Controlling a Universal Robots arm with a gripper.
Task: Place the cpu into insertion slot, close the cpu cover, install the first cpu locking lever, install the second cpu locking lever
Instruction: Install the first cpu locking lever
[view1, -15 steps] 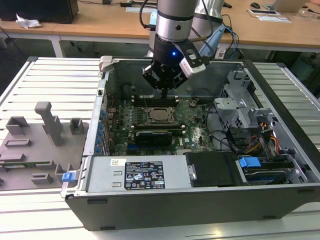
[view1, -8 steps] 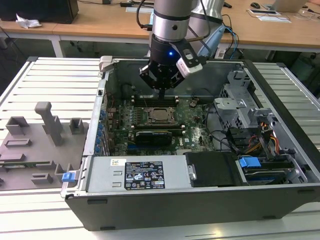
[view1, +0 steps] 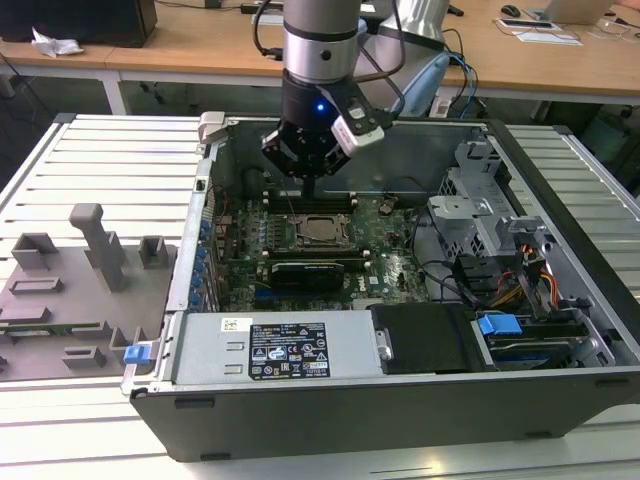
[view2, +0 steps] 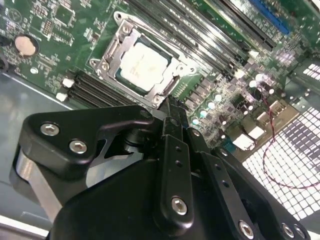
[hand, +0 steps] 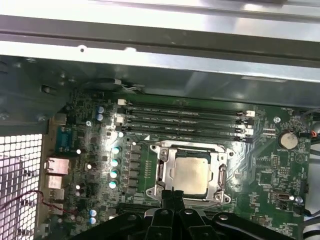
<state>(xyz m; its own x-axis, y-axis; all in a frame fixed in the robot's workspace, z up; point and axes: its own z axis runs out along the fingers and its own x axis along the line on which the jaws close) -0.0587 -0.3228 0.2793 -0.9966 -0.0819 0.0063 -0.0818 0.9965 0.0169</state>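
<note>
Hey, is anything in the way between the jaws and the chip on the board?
Nothing visible is. The chip lies seated on the green board, its top bare inside the window of the silver cover that frames it. The jaws hang just off the cover's edge, with only open air between them and the chip.

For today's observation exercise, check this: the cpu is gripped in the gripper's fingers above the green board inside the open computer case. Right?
Not right. The first wrist view shows the cpu lying in the insertion slot, not gripped. The gripper, shut on nothing, is above the green board inside the open computer case.
</note>
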